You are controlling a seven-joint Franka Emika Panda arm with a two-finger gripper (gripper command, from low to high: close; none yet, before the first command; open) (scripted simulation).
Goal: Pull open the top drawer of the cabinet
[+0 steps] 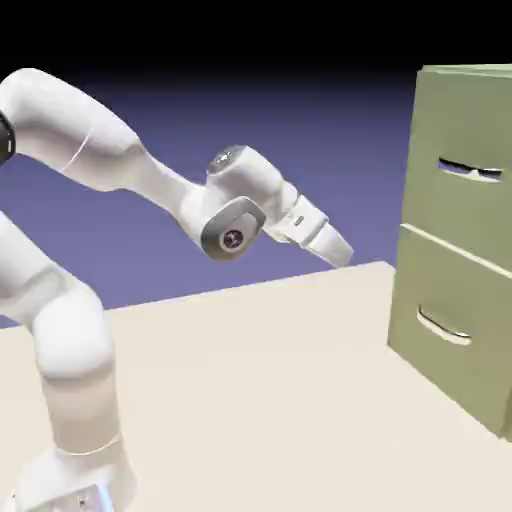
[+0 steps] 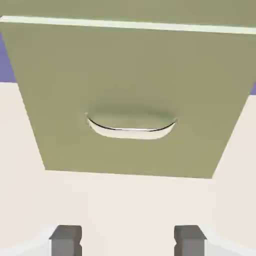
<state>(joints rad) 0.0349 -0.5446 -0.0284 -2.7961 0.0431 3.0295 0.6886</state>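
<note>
While the gripper [image 2: 128, 241] approaches with fingers spread and empty, the top drawer [image 1: 455, 170] sits shut above the bowed-handled one [image 2: 131, 150]; next, it likely must drop toward the curved handle.

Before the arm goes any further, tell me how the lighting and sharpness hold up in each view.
Exterior view: backdrop fades to black at the top, table pale and nearly shadowless, edges slightly soft; hand view: soft shading above the curved handle, whose face looks washed out, gripper cut off by the bottom edge.
</note>
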